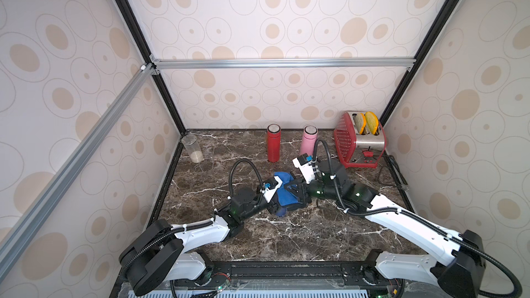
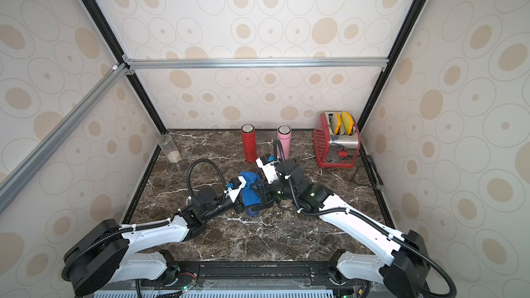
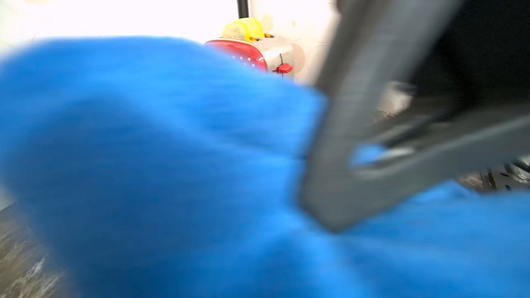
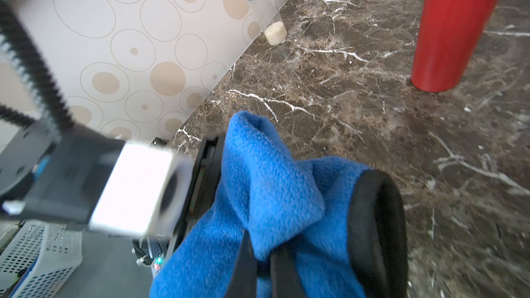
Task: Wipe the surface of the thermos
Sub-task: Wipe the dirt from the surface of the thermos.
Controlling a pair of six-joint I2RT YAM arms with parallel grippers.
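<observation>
Right wrist view: my right gripper [image 4: 263, 256] pinches the blue fleece cloth [image 4: 266, 184], draped for wiping over the blue thermos in my left gripper [image 1: 276, 206].

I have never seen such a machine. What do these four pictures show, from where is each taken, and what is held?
These are two white-and-black robot arms at the near edge of a dark brown marble table. Each ends in a two-fingered gripper. Two pictures come from two cameras above, seeing everything; two come from cameras on the wrists. At the back stand a red thermos, a pink thermos, a clear glass jar and a red toaster. In the middle, the right gripper is shut on a blue fleece cloth. The left gripper is shut too, on a blue thermos that the cloth mostly hides.
</observation>
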